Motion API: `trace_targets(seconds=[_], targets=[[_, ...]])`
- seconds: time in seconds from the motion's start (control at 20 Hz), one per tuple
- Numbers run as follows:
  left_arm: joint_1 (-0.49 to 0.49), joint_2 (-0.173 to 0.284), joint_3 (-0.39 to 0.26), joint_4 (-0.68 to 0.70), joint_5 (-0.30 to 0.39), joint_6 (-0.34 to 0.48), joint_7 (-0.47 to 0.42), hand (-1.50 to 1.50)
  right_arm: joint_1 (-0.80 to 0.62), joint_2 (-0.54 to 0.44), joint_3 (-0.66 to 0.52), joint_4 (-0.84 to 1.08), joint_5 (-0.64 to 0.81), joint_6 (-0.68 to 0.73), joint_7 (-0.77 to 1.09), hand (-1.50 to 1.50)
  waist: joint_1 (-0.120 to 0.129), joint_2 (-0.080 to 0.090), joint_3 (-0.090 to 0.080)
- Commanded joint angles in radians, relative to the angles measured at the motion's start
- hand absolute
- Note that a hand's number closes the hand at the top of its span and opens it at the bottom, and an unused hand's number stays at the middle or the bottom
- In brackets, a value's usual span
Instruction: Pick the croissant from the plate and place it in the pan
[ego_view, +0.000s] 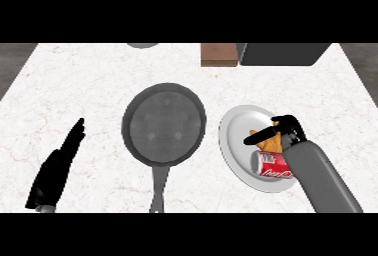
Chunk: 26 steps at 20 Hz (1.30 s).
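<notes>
The left hand (63, 160) is resting at the left side of the counter (88, 80), fingers straight and pressed together, pointing away from the robot and touching nothing.

To the right of the left hand and well apart from it, the pan (164, 124) is lying flat on the counter. Its dark oval bowl is sitting farther from the robot, and its handle is running straight back toward the lower edge of the view. The bowl is holding nothing.

Just to the right of the pan, the white plate (238, 125) is sitting close beside the pan's rim without clearly touching it. The right hand (286, 127) is positioned over the plate's right half, its forearm entering from the lower right. Its fingers and thumb are curling around the croissant (264, 141), pinching it at its far end.

The croissant is lying directly under and just left of the right hand, over the plate. Its long axis is running diagonally, from the hand's fingers down toward the robot; whether it is lifted off the plate cannot be told.

A red can (275, 166) is lying on its side on the plate, just below the croissant and against the right forearm.

Beyond the right hand, at the counter's far edge, a brown block (219, 55) and a dark box (284, 54) are standing side by side.
</notes>
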Motion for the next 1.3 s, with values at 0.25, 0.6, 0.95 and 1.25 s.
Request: trace_targets(seconds=[0.25, 0.6, 0.95, 1.25], targets=[[-0.002, 0.012, 0.025, -0.001, 0.01, -0.037, 0.0, 0.0, 0.017, 0.082, -0.081, 0.023, 0.0, -0.075, 0.107, 1.5, 0.005, 0.013, 0.014], [-0.011, -0.015, 0.002, 0.014, -0.002, -0.027, 0.0, 0.0, 0.036, -0.127, 0.322, -0.119, 0.132, 0.388, -0.375, 1.5, 0.022, 0.009, 0.014], [0.008, -0.02, 0.017, 0.015, -0.018, -0.015, -0.005, 0.0, 0.032, -0.357, 0.29, -0.304, 0.283, 0.298, -0.561, 1.5, -0.008, 0.007, 0.014], [-0.032, -0.035, 0.032, 0.032, -0.009, -0.007, 0.01, 0.0, -0.064, -0.376, 0.262, -0.482, 0.422, 0.082, -0.704, 1.5, -0.015, 0.005, 0.015]])
